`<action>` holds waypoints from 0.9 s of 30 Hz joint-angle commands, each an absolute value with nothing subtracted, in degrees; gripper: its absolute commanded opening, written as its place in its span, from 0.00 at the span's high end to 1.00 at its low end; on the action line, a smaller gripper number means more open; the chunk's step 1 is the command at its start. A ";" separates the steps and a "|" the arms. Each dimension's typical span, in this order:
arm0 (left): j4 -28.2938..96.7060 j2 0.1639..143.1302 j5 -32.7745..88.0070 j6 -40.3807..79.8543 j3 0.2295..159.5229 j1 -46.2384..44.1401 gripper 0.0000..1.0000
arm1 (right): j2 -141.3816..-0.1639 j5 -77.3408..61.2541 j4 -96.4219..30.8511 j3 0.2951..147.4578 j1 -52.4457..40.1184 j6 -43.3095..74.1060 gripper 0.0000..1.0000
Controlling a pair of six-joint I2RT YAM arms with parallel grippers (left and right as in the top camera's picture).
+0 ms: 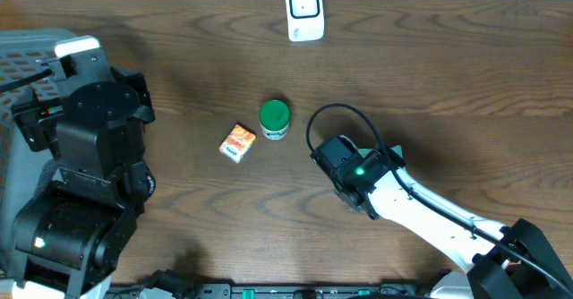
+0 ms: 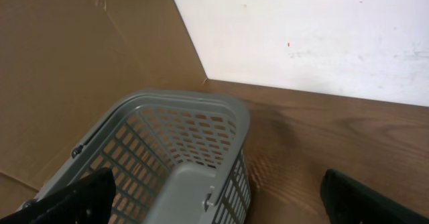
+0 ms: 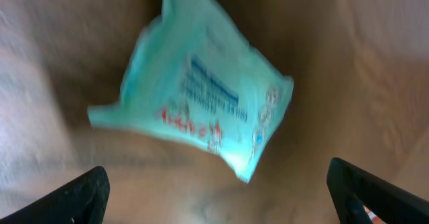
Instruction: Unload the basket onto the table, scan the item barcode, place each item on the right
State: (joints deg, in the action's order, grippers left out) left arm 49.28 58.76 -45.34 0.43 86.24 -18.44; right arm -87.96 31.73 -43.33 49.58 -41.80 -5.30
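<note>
Poised with the right gripper (image 3: pixel 216 187) straight above a teal packet (image 3: pixel 194 93), fingers (image 3: pixel 74 197) spread wide to either side and touching nothing: judged a stance for coming down on the packet, the likely item to scan. Lying flat on the wooden table (image 1: pixel 448 84), to judge by the blurred right wrist view, and hidden under the gripper in the overhead view, at roughly 4 o'clock from a green-lidded jar (image 1: pixel 274 118) and near 3 o'clock from a small orange box (image 1: pixel 238 143). Printed face up, with blue and red lettering too smeared to read; no barcode made out, so possibly on the underside. Long axis seemingly running from about 10 o'clock to 4 o'clock in the wrist view, skewed across the line between the fingers, one corner aimed toward 5 o'clock; probably calls for a wrist turn so as to close across the short side. Standing at 12 o'clock by the far table edge, a white scanner (image 1: pixel 304 11), well apart from the packet, hence a carry and a tilt toward it to be expected. Parked out of the way at 9 o'clock, the left gripper (image 2: pixel 214 194), likewise spread and empty, above a grey basket (image 2: pixel 167 100), presumably the drop place for scanned goods.
</note>
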 commanded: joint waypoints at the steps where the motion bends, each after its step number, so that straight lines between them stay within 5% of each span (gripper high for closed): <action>1: 49.25 58.72 -45.52 1.15 86.48 -18.17 0.02 | -87.79 32.25 -39.77 49.19 -41.21 -12.29 0.01; 15: 49.28 58.72 -45.52 1.15 86.48 -18.17 0.02 | -87.77 29.45 -43.20 47.37 -43.44 -20.43 0.01; 24: 49.25 58.72 -45.52 1.15 86.48 -18.17 0.02 | -87.79 28.60 -32.91 38.76 -40.23 -21.98 0.01; 27: 49.28 58.72 -45.52 1.15 86.48 -18.17 0.02 | -87.81 28.16 -28.10 36.58 -37.17 -24.99 0.16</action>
